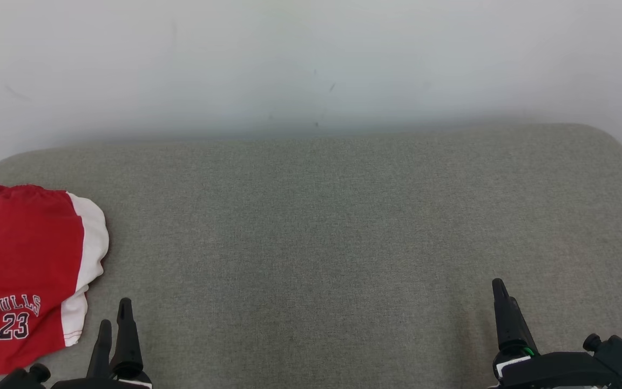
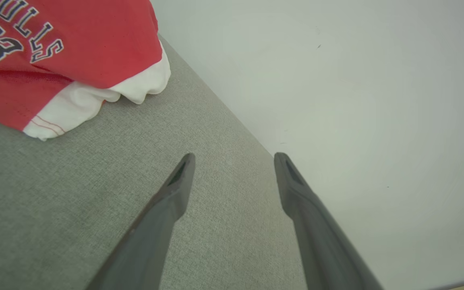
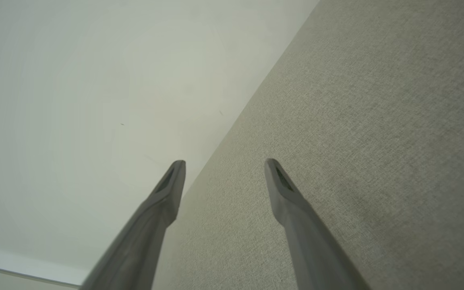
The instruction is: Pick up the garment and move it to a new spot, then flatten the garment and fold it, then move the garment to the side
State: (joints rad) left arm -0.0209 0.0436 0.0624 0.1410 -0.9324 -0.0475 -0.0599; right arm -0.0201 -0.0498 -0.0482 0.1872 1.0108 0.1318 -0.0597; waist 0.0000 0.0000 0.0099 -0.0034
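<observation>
At our far left on the grey woven surface (image 1: 311,227), folded red-and-white Bulls garment (image 1: 19,259), our left gripper (image 1: 115,312) near it, right gripper (image 3: 224,162) well apart, both spread wide, empty

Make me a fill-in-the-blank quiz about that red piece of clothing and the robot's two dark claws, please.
1. The red and white fabric garment bears the word BULLS and the number ____.
2. It lies at the ____ end of the grey woven fabric surface, by the robot's own sides.
3. The left gripper and the right gripper, each with two long dark fingers, have jaws standing ____ and hold nothing.

Missing words: 23; left; open.
</observation>
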